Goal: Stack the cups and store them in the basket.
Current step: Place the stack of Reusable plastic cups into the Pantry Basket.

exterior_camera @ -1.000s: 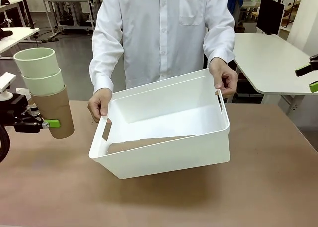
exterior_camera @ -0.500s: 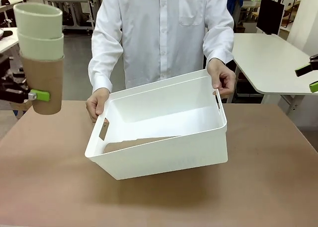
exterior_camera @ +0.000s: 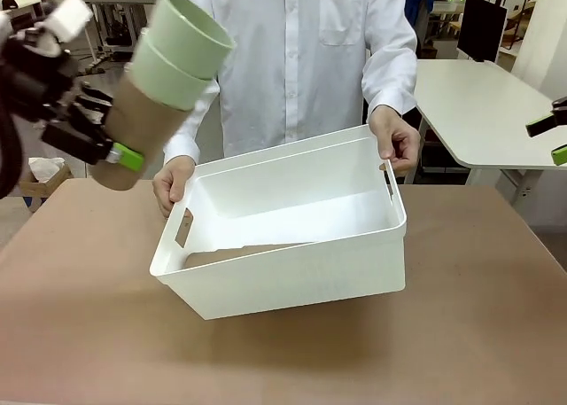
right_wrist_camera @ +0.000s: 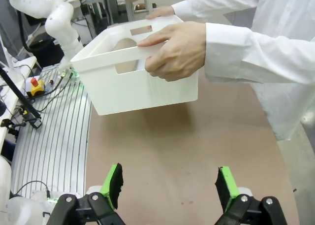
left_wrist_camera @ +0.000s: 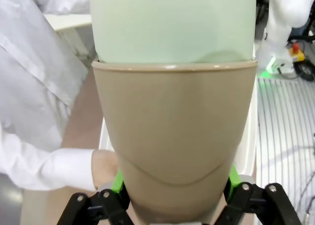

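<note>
Front view: stacking complete, cups (exterior_camera: 155,90) nested, tilted, clamped in left gripper (exterior_camera: 104,153) up-left of the basket (exterior_camera: 292,272) tipped by both hands; right gripper (right_wrist_camera: 169,185) wide open, empty; storing outstanding.

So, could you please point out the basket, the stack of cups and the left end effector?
basket (exterior_camera: 292,285): front view, near side wall.
stack of cups (exterior_camera: 146,112): front view, tan outer cup's side.
left end effector (left_wrist_camera: 172,195): left wrist view, midway between its fingertips.
</note>
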You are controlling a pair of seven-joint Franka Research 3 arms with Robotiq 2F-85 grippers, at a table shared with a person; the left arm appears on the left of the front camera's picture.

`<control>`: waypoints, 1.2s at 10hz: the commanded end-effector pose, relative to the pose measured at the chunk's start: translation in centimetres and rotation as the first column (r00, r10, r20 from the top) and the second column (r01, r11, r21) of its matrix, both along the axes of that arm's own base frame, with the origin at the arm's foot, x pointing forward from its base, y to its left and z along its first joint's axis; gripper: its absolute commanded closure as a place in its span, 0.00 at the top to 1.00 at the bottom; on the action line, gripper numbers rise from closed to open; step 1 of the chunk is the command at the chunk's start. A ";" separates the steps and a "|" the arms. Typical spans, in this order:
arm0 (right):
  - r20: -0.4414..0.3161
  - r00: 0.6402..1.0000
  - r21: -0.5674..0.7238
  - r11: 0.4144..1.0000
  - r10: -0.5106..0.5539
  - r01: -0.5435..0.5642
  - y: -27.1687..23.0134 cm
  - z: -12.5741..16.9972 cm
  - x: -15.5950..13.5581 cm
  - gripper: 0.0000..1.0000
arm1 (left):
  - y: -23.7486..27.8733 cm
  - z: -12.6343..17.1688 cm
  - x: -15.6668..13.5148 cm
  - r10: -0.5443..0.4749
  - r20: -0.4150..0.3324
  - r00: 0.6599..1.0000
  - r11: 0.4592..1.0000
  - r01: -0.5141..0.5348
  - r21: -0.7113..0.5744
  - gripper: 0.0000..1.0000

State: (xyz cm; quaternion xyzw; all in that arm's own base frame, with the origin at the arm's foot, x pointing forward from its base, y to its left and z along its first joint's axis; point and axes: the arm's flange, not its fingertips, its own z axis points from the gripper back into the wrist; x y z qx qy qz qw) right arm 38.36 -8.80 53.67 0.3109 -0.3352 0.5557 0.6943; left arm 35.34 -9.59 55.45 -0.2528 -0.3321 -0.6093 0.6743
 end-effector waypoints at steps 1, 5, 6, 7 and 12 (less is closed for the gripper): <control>-0.008 1.000 0.020 1.000 -0.011 0.011 0.1 0.5 0.0 1.00 | -2.9 -0.3 2.6 0.012 -0.046 0.999 0.996 -0.007 0.088 0.84; -0.008 1.000 0.020 1.000 -0.011 0.011 0.1 0.5 0.0 1.00 | -9.3 -2.1 5.0 0.002 -0.059 0.998 0.981 0.010 0.193 0.84; -0.008 1.000 0.020 1.000 -0.011 0.011 0.1 0.5 0.0 1.00 | -11.0 -2.4 5.4 -0.009 -0.051 0.999 0.976 0.020 0.217 0.84; -0.008 1.000 0.020 1.000 -0.011 0.011 0.1 0.5 0.0 1.00 | -12.2 -2.7 5.7 -0.010 -0.058 0.998 0.973 0.024 0.230 0.84; -0.008 1.000 0.020 1.000 -0.011 0.011 0.1 0.5 0.0 1.00 | -16.2 -5.4 7.0 -0.019 -0.074 0.997 0.966 0.037 0.254 0.84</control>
